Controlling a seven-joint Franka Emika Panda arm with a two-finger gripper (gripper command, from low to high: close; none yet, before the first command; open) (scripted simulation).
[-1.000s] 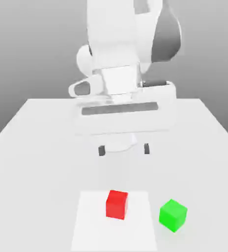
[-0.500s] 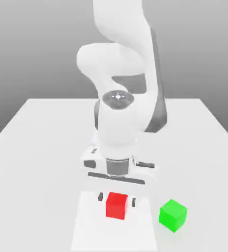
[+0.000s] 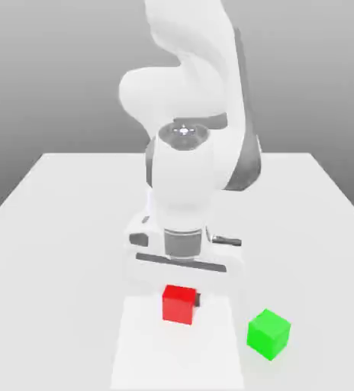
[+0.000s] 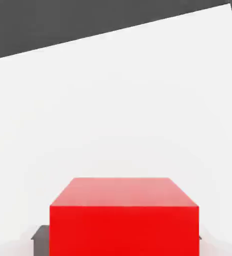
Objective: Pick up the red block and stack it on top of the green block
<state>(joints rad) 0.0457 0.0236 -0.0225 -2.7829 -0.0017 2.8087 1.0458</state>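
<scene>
The red block (image 3: 178, 305) hangs just under the white hand, a little above the table, and my gripper (image 3: 180, 299) is shut on it. One dark fingertip (image 3: 199, 298) peeks out at the block's side on the exterior view's right. In the hand view the red block (image 4: 123, 220) sits close between the jaws, with a dark finger (image 4: 40, 234) showing at one lower corner. The green block (image 3: 268, 334) rests on the table to the exterior view's right of the red one, apart from it and slightly nearer the front edge.
A white table (image 3: 50, 229) carries the green block, with a paler rectangular patch (image 3: 172, 351) under the red block. The arm's bulky white links (image 3: 184, 176) rise directly behind the hand.
The hand came down over the red block and its jaws closed on it. The block now sits slightly higher and a touch toward the exterior view's left. The green block has not moved.
</scene>
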